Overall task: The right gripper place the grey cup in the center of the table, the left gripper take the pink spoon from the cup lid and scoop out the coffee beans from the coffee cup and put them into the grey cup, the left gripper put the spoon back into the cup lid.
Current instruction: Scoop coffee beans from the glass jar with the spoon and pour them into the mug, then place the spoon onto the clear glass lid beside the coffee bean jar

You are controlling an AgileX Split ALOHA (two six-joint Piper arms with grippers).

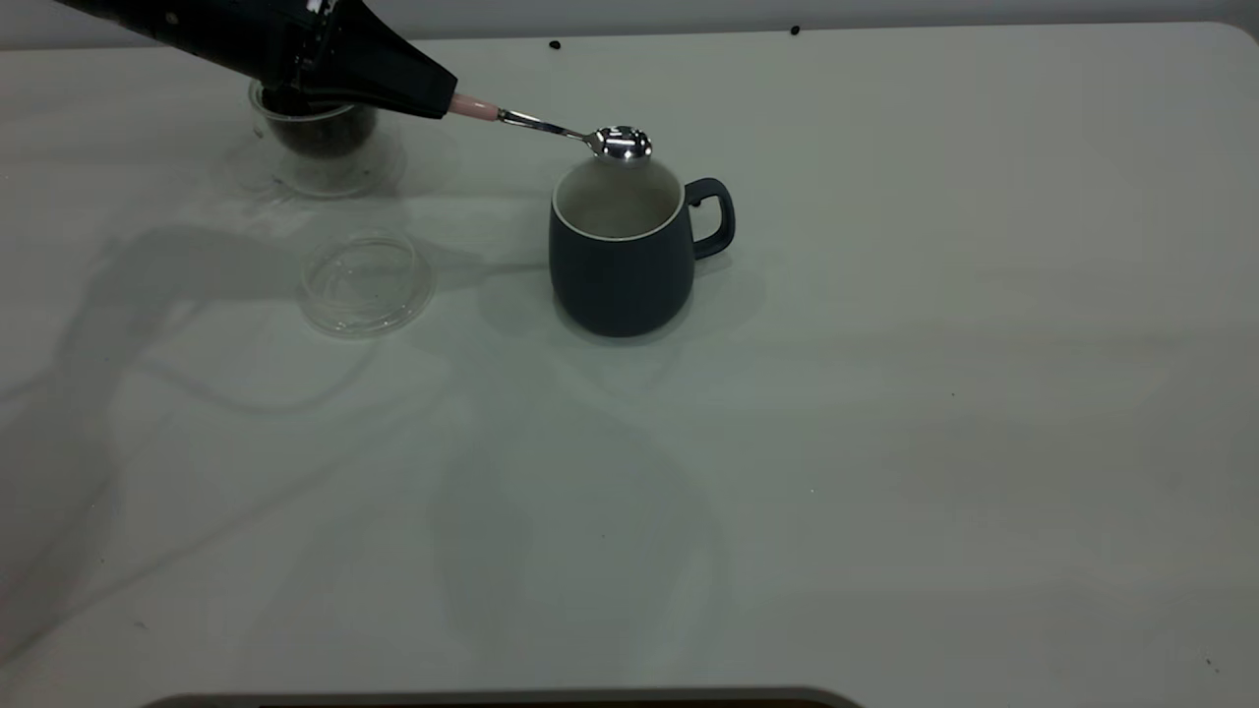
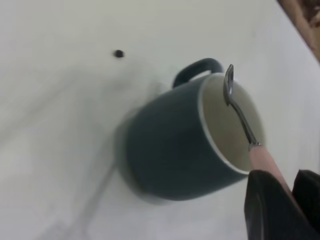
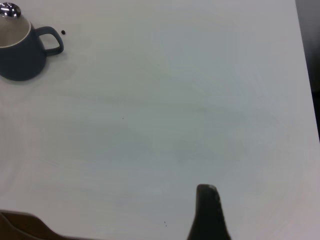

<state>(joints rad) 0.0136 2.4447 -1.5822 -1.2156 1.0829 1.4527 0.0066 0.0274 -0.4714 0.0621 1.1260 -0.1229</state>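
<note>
We see the mug point(image 1: 620, 258) standing upright near the middle of the worktop point(image 1: 885, 442), its handle pointing to 3 o'clock in the exterior view. Its white inside looks bare as far as we can see.

The left gripper point(image 1: 438, 102) comes in from 10 o'clock and is clamped on the pink handle of the spoon point(image 1: 551, 126). The spoon reaches out level toward 3 o'clock, and its shiny bowl hangs above the mug's far rim. In the left wrist view the spoon point(image 2: 245, 125) lies across the mug's point(image 2: 185, 145) mouth with the bowl at the handle side, and the left gripper point(image 2: 280, 200) grips the pink end.

The glass cup point(image 1: 320, 133) with dark beans point(image 1: 325, 136) sits on its saucer at 10 o'clock from the mug, partly hidden behind the arm. The lid point(image 1: 366, 283) lies flat at 9 o'clock from the mug, apart from it.

Two loose beans point(image 1: 555, 44) lie near the worktop's far edge.

Of the right gripper point(image 3: 209, 212) we see only a dark finger, well apart from the mug point(image 3: 20, 52); we cannot tell how its fingers stand.
</note>
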